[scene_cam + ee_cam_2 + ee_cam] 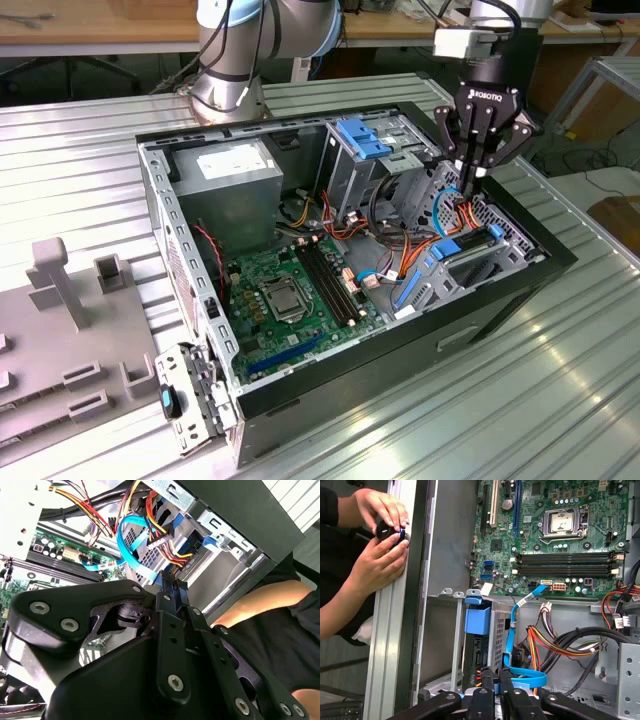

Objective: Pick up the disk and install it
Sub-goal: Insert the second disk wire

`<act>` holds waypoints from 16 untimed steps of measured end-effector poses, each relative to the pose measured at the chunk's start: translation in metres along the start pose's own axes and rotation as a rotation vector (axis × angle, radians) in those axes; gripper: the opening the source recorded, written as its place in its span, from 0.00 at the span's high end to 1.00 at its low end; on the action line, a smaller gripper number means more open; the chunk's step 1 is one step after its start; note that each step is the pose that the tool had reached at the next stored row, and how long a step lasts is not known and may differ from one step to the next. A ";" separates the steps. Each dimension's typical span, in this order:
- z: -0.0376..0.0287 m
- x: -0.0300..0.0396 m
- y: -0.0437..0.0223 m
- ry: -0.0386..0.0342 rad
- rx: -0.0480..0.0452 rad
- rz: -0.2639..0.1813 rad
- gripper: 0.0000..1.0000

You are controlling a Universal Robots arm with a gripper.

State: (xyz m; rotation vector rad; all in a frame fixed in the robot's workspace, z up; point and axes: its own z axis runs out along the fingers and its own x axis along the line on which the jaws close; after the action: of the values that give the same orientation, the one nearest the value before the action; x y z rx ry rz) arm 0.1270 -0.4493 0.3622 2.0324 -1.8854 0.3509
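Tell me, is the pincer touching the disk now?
Cannot tell. In the first wrist view the pincer sits close beside the disk, but the cables and the pincer's own body hide whether there is contact or a gap.

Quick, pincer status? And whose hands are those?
Pincer: shut, down among the cables, apparently holding a cable.
Person's hands: at the table's edge, gripping a small dark object.

The flat dark metal hard drive in its blue plastic carrier frame (pixel 466 244) sat inside a metal bay at the corner of the open computer case on the exterior view's right. In the first wrist view it (pixel 478 652) stood on edge, with the blue tab at one end and coloured wires at the other.
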 end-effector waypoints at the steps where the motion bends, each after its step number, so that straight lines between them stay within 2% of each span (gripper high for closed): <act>1: 0.0000 0.0000 -0.0002 0.0000 0.0000 -0.001 0.83; 5: 0.0001 0.0003 -0.0006 0.0016 0.0068 -0.019 0.83; 6: 0.0001 0.0005 -0.0005 0.0031 0.0138 -0.034 0.83; 7: 0.0006 0.0016 -0.0006 0.0035 0.0155 -0.038 0.83; 8: 0.0014 0.0033 -0.0004 0.0019 0.0157 -0.038 0.83; 9: 0.0020 0.0046 -0.0003 -0.0027 0.0162 -0.039 0.83; 11: 0.0058 0.0126 0.0003 -0.0285 0.0189 -0.040 0.83; 13: 0.0108 0.0228 0.0027 -0.0456 0.0207 -0.040 0.83; 15: 0.0126 0.0257 0.0066 -0.0665 0.0229 -0.041 0.83; 16: 0.0135 0.0270 0.0085 -0.0834 0.0247 -0.042 0.83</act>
State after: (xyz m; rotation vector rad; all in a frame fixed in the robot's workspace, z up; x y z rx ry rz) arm 0.1202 -0.4798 0.3616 2.1304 -1.8922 0.2840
